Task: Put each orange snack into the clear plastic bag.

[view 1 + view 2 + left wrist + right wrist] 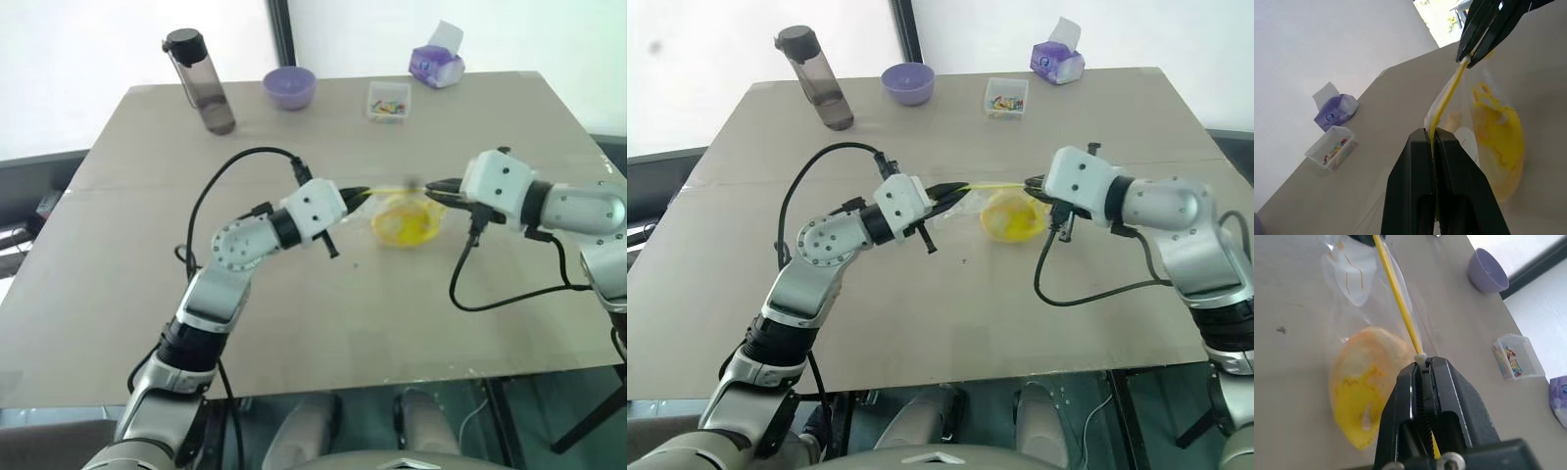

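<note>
1. Left gripper (955, 189) was clamped tight on one end of the bag's yellow seal strip (997, 184).
2. Right gripper (1032, 183) was pinched on the strip's white slider — strip stretched taut between the two.
3. Clear bag (1359, 279) hung from the strip above the table (950, 323).
4. Orange bun (1011, 217) sat inside the bag, near the right gripper.
5. Far edge — bottle (203, 81), purple bowl (289, 87), small clear box (388, 101), tissue pack (437, 65).

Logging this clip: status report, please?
Left gripper and right gripper both shut on the yellow seal strip of the clear plastic bag, held taut between them. Orange snack inside the bag. Nothing in the way.
</note>
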Controlling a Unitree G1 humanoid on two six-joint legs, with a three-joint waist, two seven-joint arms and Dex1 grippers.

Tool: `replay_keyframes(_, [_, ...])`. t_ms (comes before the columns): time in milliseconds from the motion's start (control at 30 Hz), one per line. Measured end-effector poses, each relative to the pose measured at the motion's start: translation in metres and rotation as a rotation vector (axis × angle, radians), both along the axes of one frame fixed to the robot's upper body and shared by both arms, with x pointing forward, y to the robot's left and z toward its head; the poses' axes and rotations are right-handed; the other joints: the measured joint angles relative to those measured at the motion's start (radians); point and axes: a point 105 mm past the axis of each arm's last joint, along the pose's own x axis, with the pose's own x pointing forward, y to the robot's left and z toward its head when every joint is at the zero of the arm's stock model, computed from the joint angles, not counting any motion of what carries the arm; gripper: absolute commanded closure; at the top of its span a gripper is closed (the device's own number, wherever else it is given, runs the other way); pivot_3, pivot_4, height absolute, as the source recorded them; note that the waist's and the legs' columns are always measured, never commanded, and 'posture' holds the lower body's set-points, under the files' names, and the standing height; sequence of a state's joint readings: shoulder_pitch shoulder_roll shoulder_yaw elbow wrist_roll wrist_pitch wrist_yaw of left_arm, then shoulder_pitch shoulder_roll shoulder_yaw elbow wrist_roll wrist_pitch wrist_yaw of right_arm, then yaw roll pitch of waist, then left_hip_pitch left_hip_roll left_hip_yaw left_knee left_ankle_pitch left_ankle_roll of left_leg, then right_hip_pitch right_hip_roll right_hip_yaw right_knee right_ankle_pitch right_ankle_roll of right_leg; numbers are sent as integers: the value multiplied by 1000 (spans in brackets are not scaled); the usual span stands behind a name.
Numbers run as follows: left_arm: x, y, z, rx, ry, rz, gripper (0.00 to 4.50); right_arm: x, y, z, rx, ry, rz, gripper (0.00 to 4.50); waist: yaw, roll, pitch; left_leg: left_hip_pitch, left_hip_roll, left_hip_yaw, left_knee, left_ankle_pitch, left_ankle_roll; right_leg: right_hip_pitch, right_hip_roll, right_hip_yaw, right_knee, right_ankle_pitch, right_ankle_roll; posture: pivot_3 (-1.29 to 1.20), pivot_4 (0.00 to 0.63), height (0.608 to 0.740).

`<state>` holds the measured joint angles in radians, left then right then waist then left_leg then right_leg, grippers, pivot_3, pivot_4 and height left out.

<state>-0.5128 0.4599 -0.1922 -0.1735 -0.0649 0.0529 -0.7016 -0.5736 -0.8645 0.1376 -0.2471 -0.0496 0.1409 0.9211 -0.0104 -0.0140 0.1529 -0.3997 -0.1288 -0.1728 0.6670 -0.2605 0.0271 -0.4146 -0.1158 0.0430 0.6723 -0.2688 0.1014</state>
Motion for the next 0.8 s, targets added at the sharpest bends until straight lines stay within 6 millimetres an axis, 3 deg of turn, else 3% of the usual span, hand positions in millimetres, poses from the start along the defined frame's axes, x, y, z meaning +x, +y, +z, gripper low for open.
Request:
replay_keyframes(567, [0,7,2,8,10,-2,4500,0,-55,-11,-61,19,-166,4456,-1,0,0,0,0,0,0,0,0,0,0,0,0,0,0,0,150,740])
replay_keyframes(800, [2,8,1,7,14,2,4500,0,-56,-5,-56,2,-175,4456,0,0,0,0,0,1,0,0,0,0,0,0,0,0,0,0,150,740])
